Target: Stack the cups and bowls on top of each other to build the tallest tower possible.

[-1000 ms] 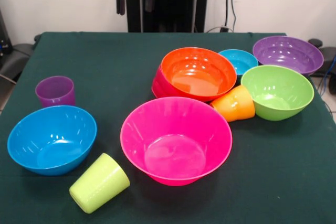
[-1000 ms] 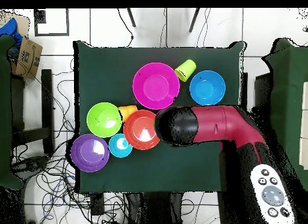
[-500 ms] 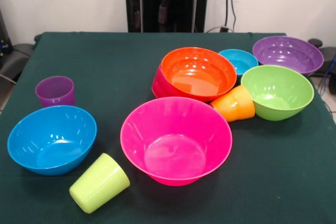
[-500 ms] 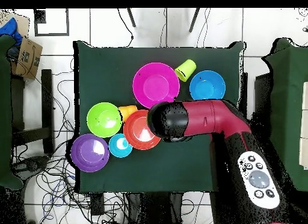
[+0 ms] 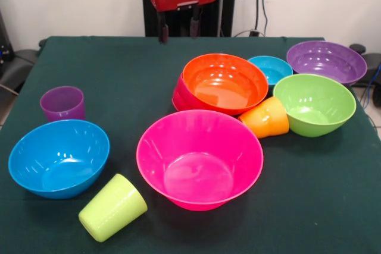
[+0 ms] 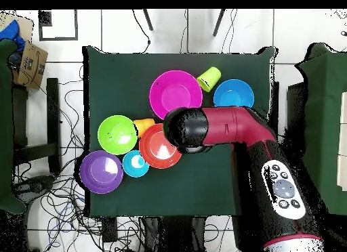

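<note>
- Hanging above the counter's [image 5: 119, 75] far part in the front view, the hand [image 5: 177, 30] shows two dark fingers [image 5: 162, 31] pointing down with a clear gap between them, parted and holding nothing.
- We see the orange bowl [image 5: 225, 82] sitting tilted in the small red bowl [image 5: 178, 95], just below and right of the hand.
- Nearest us stands the pink bowl [image 5: 200, 157], apart from that pair, with the lime green cup [image 5: 112, 207] lying on its side to its left.
- At the left, the blue bowl [image 5: 59, 157] stands just in front of the upright purple cup [image 5: 62, 103].
- On the right, the orange cup [image 5: 266, 118] lies tipped between the orange bowl and the lime green bowl [image 5: 314, 104]; behind them are the small light blue bowl [image 5: 271, 68] and the purple bowl [image 5: 326, 61].
- From overhead, we see the red arm [image 6: 230, 131] reaching across the counter [image 6: 203, 175], its dark end hiding the hand beside the orange bowl [image 6: 157, 146].
- The pink bowl [image 6: 173, 93] sits between the lime green cup [image 6: 209, 78] and the lime green bowl [image 6: 116, 134].
</note>
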Motion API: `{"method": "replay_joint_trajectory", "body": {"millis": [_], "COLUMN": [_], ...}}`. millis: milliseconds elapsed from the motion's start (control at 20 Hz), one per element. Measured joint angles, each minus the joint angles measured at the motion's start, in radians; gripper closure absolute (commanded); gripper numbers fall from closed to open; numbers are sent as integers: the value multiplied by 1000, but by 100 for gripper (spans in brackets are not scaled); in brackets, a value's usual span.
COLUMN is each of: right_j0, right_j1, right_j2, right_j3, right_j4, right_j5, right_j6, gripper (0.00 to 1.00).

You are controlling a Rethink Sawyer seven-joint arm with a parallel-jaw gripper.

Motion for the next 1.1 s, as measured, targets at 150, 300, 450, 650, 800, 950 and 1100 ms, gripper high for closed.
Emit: {"method": "replay_joint_trajectory", "body": {"millis": [150,300,450,650,800,950,1100], "right_j0": [3,7,15,31,35,35,36], "right_j1": [15,31,53,87,94,94,95], "right_j2": [-7,-14,-15,-12,-7,-3,-2], "right_j3": [-14,-34,-68,-119,-130,-132,-136], "right_j4": [14,28,29,27,27,27,27], "right_j5": [0,0,7,40,50,59,82], "right_j6": [6,14,16,16,16,16,16], "gripper": [0,0,0,0,0,0,0]}}
